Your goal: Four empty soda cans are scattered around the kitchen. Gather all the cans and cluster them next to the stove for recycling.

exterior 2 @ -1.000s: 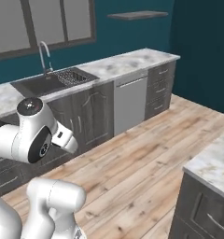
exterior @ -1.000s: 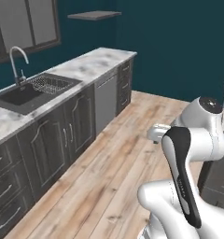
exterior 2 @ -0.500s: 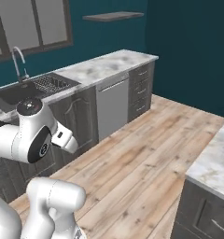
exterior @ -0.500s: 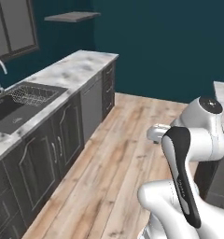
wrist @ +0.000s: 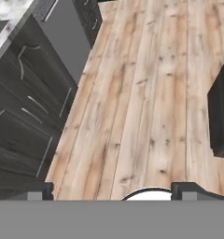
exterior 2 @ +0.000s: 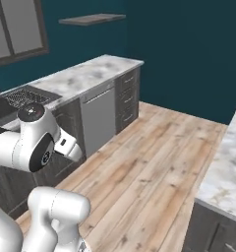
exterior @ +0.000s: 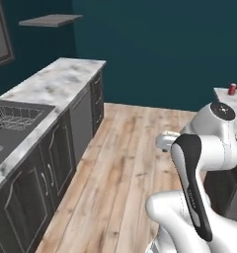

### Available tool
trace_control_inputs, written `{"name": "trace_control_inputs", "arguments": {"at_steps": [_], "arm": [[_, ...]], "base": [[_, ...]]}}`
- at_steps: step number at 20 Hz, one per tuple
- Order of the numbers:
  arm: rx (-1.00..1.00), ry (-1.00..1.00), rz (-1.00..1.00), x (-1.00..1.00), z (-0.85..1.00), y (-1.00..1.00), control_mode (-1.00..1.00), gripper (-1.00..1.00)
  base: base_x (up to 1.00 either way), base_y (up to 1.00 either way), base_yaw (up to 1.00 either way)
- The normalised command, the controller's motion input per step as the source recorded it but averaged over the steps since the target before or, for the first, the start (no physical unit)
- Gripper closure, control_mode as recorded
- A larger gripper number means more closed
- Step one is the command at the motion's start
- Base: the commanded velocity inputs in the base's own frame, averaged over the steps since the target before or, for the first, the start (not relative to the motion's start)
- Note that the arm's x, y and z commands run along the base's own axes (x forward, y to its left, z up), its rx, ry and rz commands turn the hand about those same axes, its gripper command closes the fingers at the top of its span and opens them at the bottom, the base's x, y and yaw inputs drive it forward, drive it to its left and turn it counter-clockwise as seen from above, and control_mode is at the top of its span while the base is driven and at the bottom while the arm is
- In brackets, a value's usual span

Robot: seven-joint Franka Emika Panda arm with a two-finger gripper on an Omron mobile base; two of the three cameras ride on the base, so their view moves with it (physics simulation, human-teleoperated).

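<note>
Fingers [wrist: 34,190] spread wide on our gripper [wrist: 114,191], holding nothing over bare floor [wrist: 146,93]; soda can [exterior: 232,89] far upper right.

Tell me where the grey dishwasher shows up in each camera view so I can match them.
Left base view: the dishwasher is left of centre, under the marble counter.
Right base view: the dishwasher is left of centre, under the same counter.
Hand view: the dishwasher is at upper left.
Shared landmark: the drawer stack directly beside it, toward the teal wall.
</note>
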Motion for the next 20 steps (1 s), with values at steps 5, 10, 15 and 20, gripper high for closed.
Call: {"name": "trace_control_inputs", "arguments": {"at_steps": [5, 10, 15, 20], "arm": [[0.0, 0.0, 0.0, 0.0, 0.0, 0.0, 1.0, -1.0], [0.0, 0.0, 0.0, 0.0, 0.0, 0.0, 1.0, -1.0], [0.0, 0.0, 0.0, 0.0, 0.0, 0.0, 1.0, -1.0], [0.0, 0.0, 0.0, 0.0, 0.0, 0.0, 1.0, -1.0]], "base": [[0.69, 0.24, -0.29], [0.73, 0.31, -0.29], [0.7, 0.32, -0.31], [0.62, 0.32, -0.35]]}}
